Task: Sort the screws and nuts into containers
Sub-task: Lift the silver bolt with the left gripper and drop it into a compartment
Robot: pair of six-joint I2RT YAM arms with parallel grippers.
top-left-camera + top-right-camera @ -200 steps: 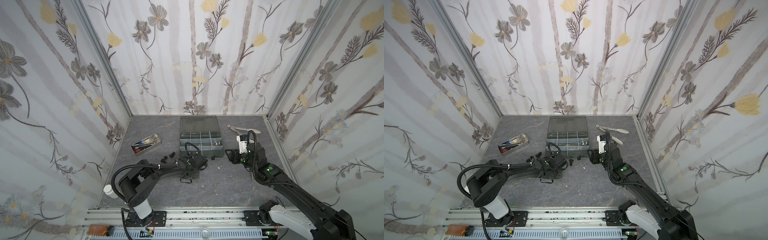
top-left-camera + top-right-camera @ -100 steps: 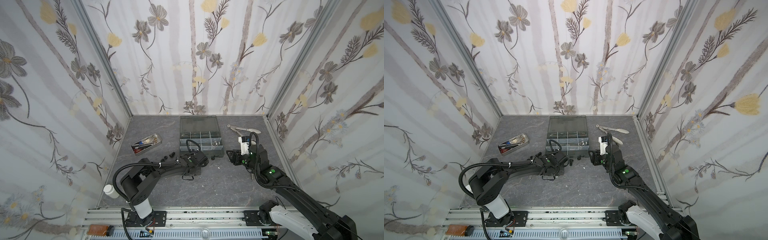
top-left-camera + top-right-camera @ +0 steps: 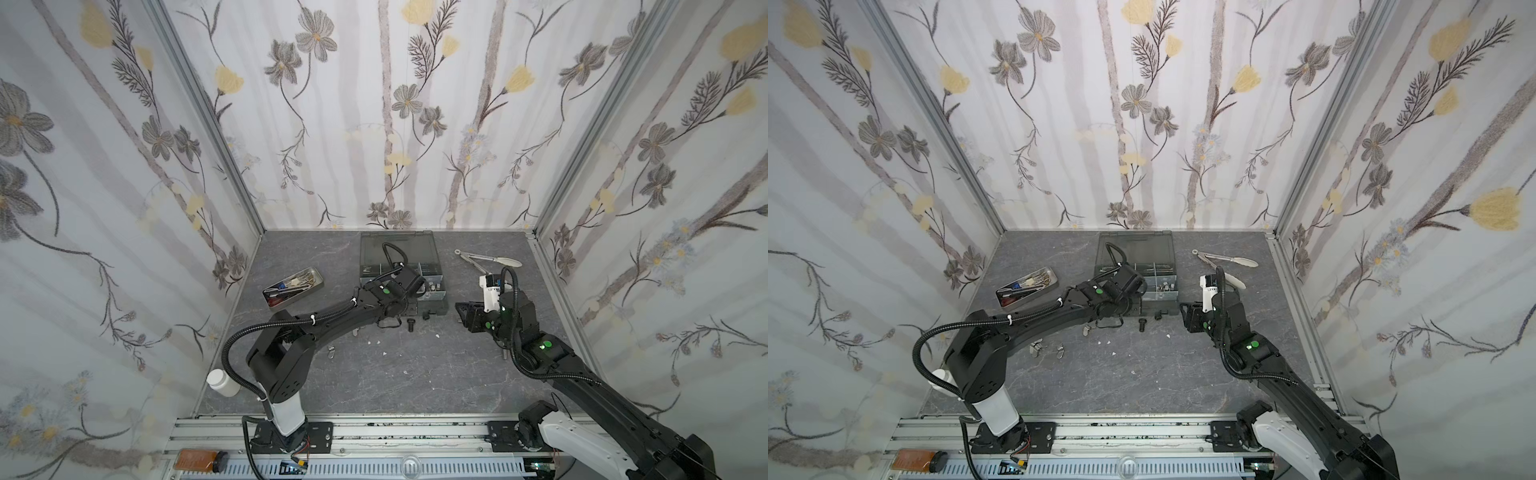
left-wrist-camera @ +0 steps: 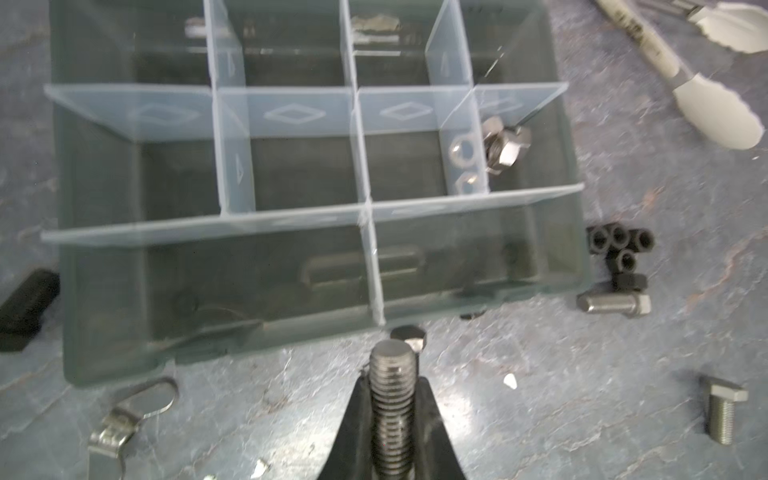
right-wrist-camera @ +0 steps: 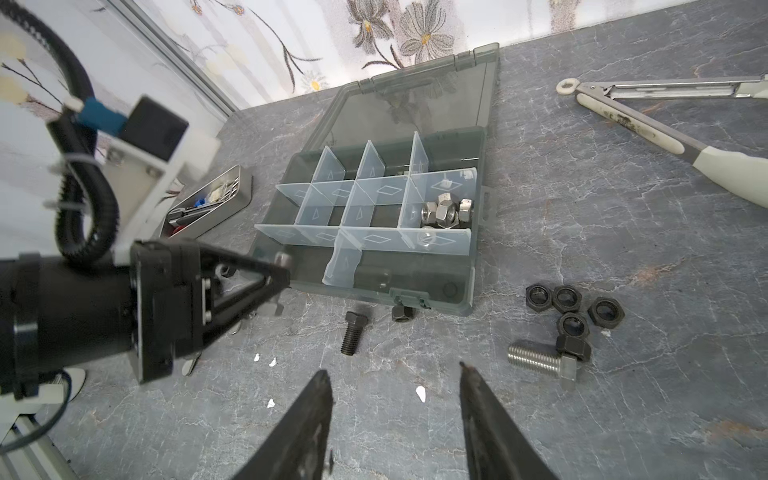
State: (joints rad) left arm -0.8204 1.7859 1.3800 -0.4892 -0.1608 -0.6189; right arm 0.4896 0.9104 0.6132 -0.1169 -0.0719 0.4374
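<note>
Steel tray of tools (image 3: pixel 293 286) sits far left and is no part of the job. Near it, a few silver wing nuts (image 3: pixel 1038 347) lie loose on the table.

Next comes the left gripper (image 4: pixel 392 379), clenched on a silver screw (image 4: pixel 392 357). The threaded shank stands between the jaws, its end pointing toward the organizer box (image 4: pixel 104 332). The screw hangs just short of the box's front wall, not yet over any compartment. Inside the box, the right-hand cell of the middle row holds silver nuts (image 3: pixel 1163 286), and the front row looks empty.

In front of the box lies a black screw (image 5: pixel 353 332). Further right are a cluster of black nuts (image 5: pixel 573 307) and another silver screw (image 5: pixel 540 359). The right gripper (image 5: pixel 395 374) hovers over bare table, jaws parted, holding nothing. Farthest right lie the tongs (image 3: pixel 486 261).

The step in hand, I judge, is carrying 1 screw to its compartment. Next it must clear the front wall, stop over an empty cell away from the nuts, then let go.
</note>
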